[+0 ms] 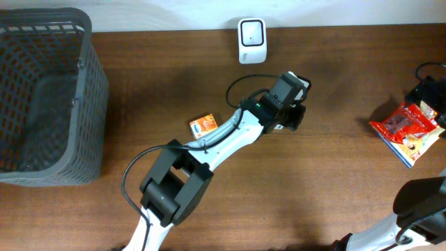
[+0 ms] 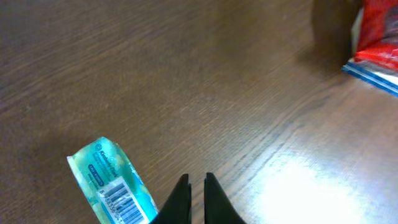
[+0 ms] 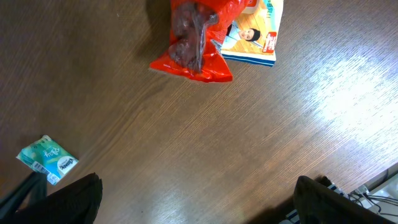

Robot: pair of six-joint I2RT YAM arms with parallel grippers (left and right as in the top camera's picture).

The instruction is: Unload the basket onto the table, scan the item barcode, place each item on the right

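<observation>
A teal packet (image 2: 111, 182) lies flat on the wooden table with its barcode label (image 2: 120, 202) on its side; the right wrist view also shows the teal packet (image 3: 47, 160), at far left. My left gripper (image 2: 194, 190) hangs just right of it, jaws almost together with nothing between them. From overhead, the left gripper (image 1: 289, 104) covers the packet. The white scanner (image 1: 251, 40) stands at the table's back edge, behind that gripper. My right gripper (image 3: 199, 205) is wide open over bare wood.
A grey basket (image 1: 89, 104) fills the far left. A small orange packet (image 1: 203, 125) lies beside the left arm. A red snack bag (image 1: 404, 122) rests on a blue-and-white packet (image 1: 418, 150) at the right. Cables (image 3: 373, 190) lie near the right gripper.
</observation>
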